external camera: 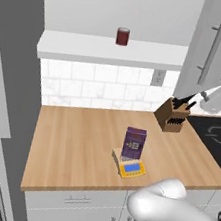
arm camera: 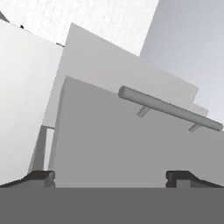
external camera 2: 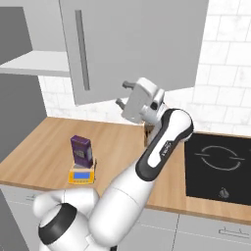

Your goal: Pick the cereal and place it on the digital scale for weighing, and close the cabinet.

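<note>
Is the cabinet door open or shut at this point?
Open. The cabinet door swings out from the wall, leaving the white shelf and red can exposed.

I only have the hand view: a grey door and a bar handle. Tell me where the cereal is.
Observer: The cereal stands upright on the digital scale, on the wooden counter.
Operator: Say which door I'm facing.
Observer: The cabinet's right door, swung open; the gripper, open, sits by its lower edge.
Operator: Report what's left on the shelf.
Observer: A short dark red can stands on the white shelf.
</note>
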{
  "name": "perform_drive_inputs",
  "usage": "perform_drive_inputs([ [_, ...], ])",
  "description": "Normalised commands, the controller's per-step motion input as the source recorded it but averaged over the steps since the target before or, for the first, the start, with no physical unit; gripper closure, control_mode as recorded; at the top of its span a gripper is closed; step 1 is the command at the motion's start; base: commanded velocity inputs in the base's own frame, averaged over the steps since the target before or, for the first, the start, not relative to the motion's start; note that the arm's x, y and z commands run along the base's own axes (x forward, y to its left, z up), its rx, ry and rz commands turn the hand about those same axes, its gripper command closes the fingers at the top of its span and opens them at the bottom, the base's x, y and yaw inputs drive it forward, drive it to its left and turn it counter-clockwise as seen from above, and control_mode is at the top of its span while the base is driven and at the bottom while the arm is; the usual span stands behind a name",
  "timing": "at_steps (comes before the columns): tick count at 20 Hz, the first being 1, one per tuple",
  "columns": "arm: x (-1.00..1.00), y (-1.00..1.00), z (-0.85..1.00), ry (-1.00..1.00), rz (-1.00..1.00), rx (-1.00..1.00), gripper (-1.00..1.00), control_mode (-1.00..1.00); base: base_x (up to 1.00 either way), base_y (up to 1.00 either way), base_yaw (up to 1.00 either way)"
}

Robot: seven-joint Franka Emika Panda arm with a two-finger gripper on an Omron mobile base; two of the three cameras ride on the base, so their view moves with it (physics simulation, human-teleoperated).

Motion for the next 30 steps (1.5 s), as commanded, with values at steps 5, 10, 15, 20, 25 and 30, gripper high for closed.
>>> perform_drive_inputs([
  [5, 0.76, 0.6, 0.35, 0.08, 0.02, -0.07, -1.0, -1.0, 0.0, 0.0, 0.0],
  [10, 1.0, 0.59, 0.14, 0.05, 0.0, -0.05, -1.0, -1.0, 0.0, 0.0, 0.0],
  [15, 0.82, 0.11, 0.38, 0.39, 0.0, -0.01, -1.0, -1.0, 0.0, 0.0, 0.0],
  [20, 0.8, 0.0, 0.25, 0.33, 0.0, 0.0, -1.0, -1.0, 0.0, 0.0, 0.0],
  [25, 0.93, 0.14, -0.19, -0.26, -0.01, -0.03, -1.0, -1.0, 0.0, 0.0, 0.0],
  [30, -0.58, 0.37, -0.05, -0.51, -0.09, -0.02, -1.0, -1.0, 0.0, 0.0, 0.0],
])
